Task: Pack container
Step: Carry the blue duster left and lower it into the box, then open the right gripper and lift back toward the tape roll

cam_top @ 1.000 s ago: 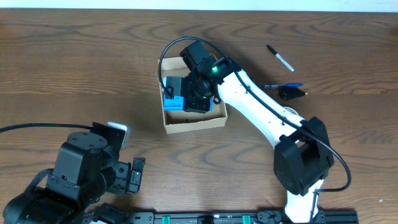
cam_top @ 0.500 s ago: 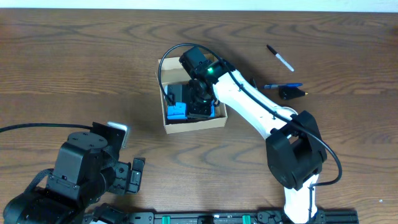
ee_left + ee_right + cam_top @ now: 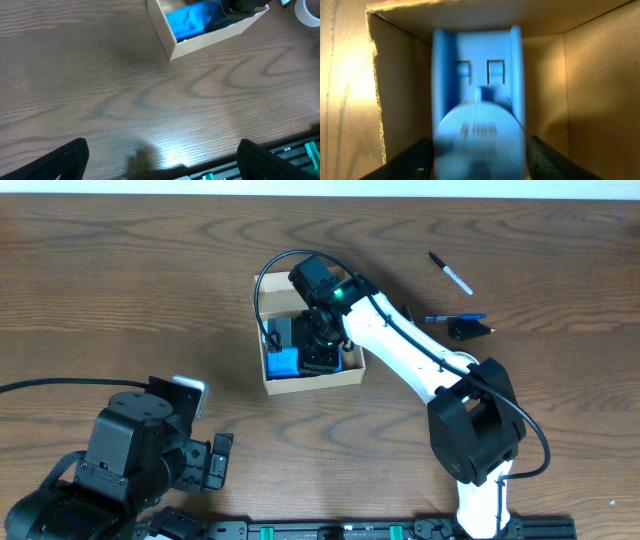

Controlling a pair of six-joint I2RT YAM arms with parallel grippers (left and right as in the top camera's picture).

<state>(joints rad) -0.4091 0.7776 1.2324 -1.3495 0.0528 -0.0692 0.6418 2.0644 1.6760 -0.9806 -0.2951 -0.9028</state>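
Box (image 3: pixel 316 379): tan cardboard, top open, mid-table (image 3: pixel 120 290). Inside we log a blue plastic piece (image 3: pixel 283 363).
Right gripper (image 3: pixel 318 348): lowered into box. In wrist view its fingers (image 3: pixel 405 161) press both sides of blue piece, so we note it as gripped.
Left gripper (image 3: pixel 160 165): fingers spread wide, nothing between, over bare table well short of box.
Right of box: black marker (image 3: pixel 451 273), blue pen (image 3: pixel 455 318).
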